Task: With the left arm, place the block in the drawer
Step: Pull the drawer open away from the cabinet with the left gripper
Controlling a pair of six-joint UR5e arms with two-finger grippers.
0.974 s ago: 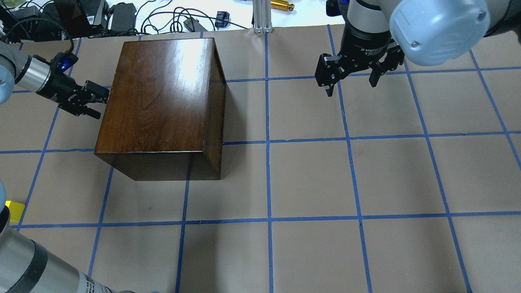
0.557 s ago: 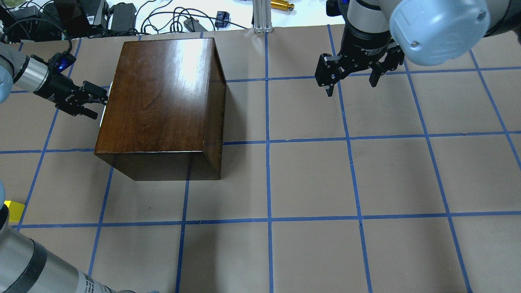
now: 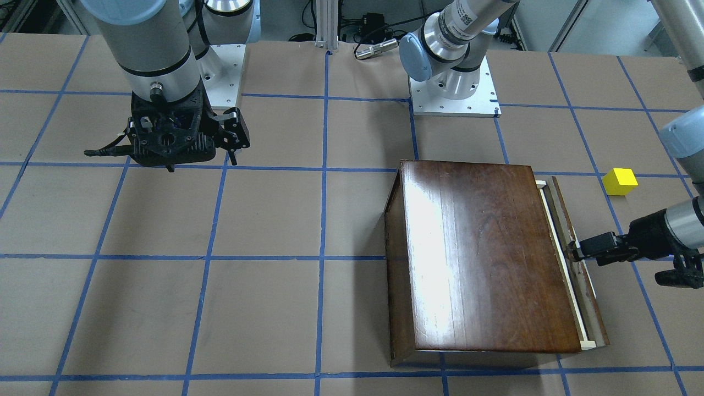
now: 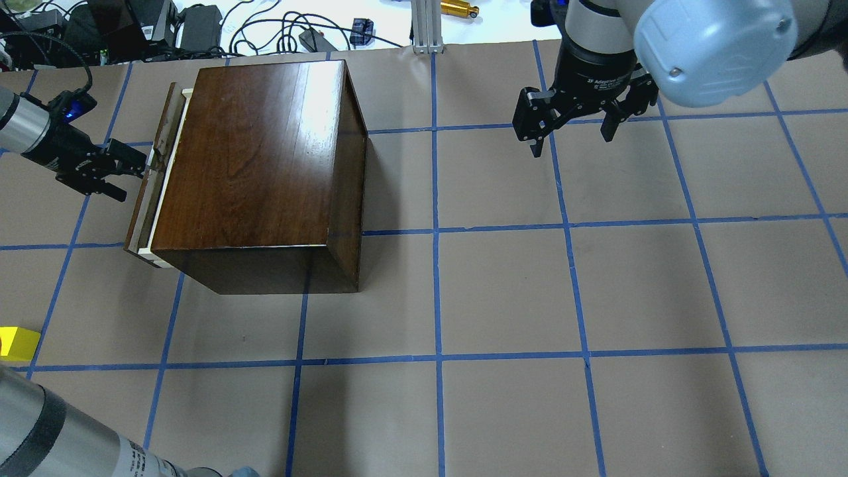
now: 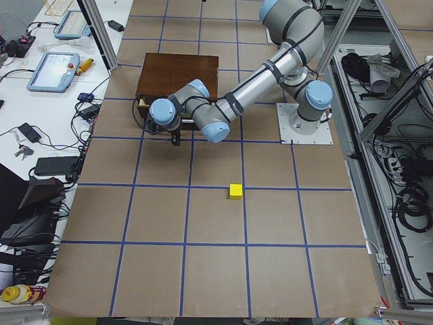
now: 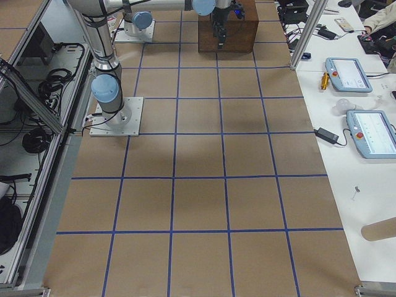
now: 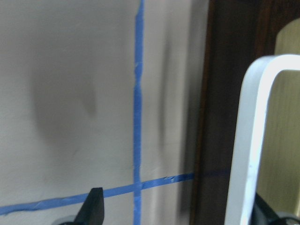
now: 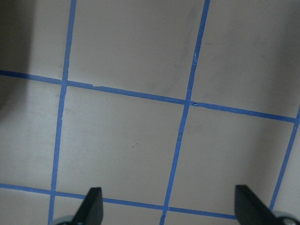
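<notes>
The yellow block [image 4: 16, 343] lies on the table at the near left, apart from both grippers; it also shows in the front view [image 3: 620, 181]. The dark wooden box [image 4: 258, 152] has its drawer [image 4: 154, 179] pulled out a little on its left side. My left gripper [image 4: 134, 179], with the blue light, is open at the drawer front, one finger [image 3: 599, 245] at the metal pull [image 7: 253, 140]. My right gripper [image 4: 573, 142] is open and empty, hovering over the far right of the table.
Cables, adapters and an aluminium post [image 4: 424, 26] lie beyond the far table edge. The left arm's upper link [image 4: 59, 430] crosses the near left corner, close to the block. Blue tape lines grid the brown table.
The drawer has slid out to the left from the shut box. My left gripper has moved left with it. The right arm has not moved.
</notes>
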